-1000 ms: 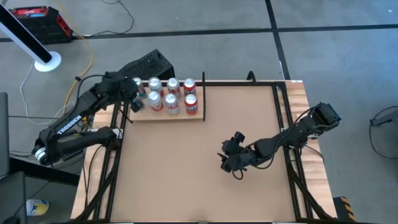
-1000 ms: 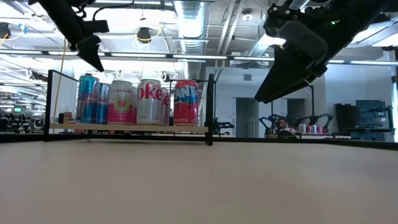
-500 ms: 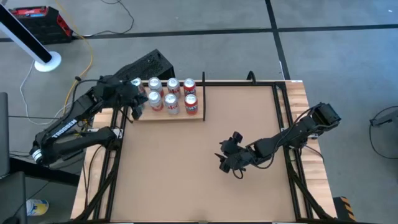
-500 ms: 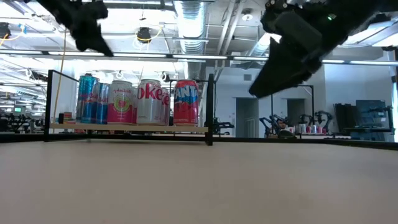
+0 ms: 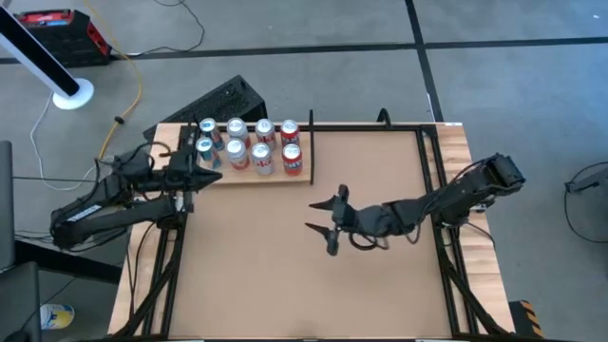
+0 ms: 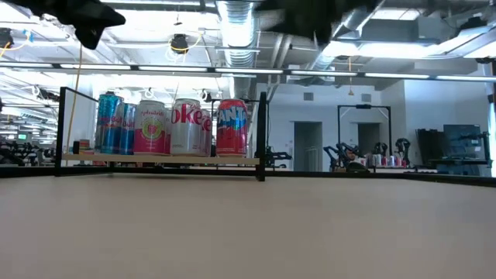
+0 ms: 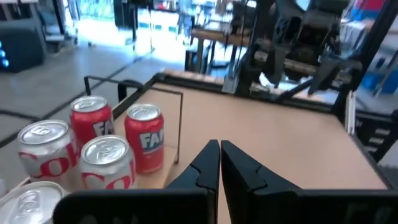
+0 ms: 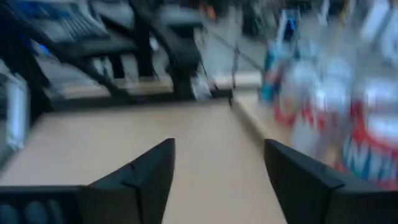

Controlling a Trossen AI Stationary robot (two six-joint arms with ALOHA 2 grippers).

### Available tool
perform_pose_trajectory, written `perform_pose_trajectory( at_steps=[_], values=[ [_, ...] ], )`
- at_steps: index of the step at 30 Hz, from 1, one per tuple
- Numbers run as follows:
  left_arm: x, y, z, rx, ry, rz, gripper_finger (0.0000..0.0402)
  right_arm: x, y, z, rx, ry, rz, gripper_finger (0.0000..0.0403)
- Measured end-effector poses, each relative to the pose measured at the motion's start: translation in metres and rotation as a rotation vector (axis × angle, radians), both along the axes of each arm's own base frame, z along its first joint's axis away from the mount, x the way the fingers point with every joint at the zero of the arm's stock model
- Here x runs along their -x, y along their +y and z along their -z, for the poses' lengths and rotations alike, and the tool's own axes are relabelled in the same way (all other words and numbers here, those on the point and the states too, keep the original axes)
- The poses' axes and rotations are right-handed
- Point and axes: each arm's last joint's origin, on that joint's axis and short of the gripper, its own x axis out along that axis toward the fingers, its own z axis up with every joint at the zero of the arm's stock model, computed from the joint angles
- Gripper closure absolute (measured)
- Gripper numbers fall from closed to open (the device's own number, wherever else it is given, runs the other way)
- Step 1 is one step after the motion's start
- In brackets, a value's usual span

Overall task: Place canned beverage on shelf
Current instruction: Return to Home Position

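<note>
Left arm (image 5: 114,201) is held high beside the shelf (image 5: 275,180), jaws closed and empty; right arm (image 5: 418,207) stretches level, jaws wide apart, empty.

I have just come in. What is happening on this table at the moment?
Nothing is being handled right now. Eight cans stand in two rows of four on the shelf, at a back corner of the table. The left gripper, jaws shut and empty, hangs near the shelf's front left corner. The right gripper, jaws open and empty, hangs over the middle of the table. The loading looks finished.
</note>
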Motion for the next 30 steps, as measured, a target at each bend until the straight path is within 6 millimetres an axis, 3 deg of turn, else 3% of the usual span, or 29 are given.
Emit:
perform_pose_trajectory(
  at_steps=[3, 8, 9, 11, 15, 22, 30],
  values=[
    [0.004, -0.003, 0.013, 0.005, -0.075, 0.012, 0.0401, 0.011, -0.002, -0.028, 0.067, -0.024, -0.025, 0.0189],
    [0.001, -0.003, 0.048, 0.052, -0.123, 0.042, 0.0401, 0.039, -0.012, -0.061, 0.087, -0.033, -0.043, 0.0356],
    [-0.001, -0.003, 0.055, 0.059, -0.125, 0.056, 0.0401, 0.044, -0.015, -0.065, 0.075, -0.028, -0.056, 0.0377],
    [-0.004, -0.003, 0.065, 0.074, -0.145, 0.089, 0.0401, 0.055, -0.022, -0.069, 0.022, -0.01, -0.093, 0.0382],
    [-0.012, -0.002, 0.084, 0.127, -0.178, 0.119, 0.0401, 0.069, -0.03, -0.056, -0.064, 0.031, -0.14, 0.0376],
    [-0.022, 0.0, 0.113, 0.129, -0.174, 0.079, 0.0401, 0.086, -0.046, -0.01, -0.098, -0.077, -0.099, 0.0387],
    [-0.024, 0.001, 0.13, 0.094, -0.103, 0.066, 0.0401, 0.107, -0.073, 0.041, -0.203, -0.181, -0.095, 0.0383]
  ],
)
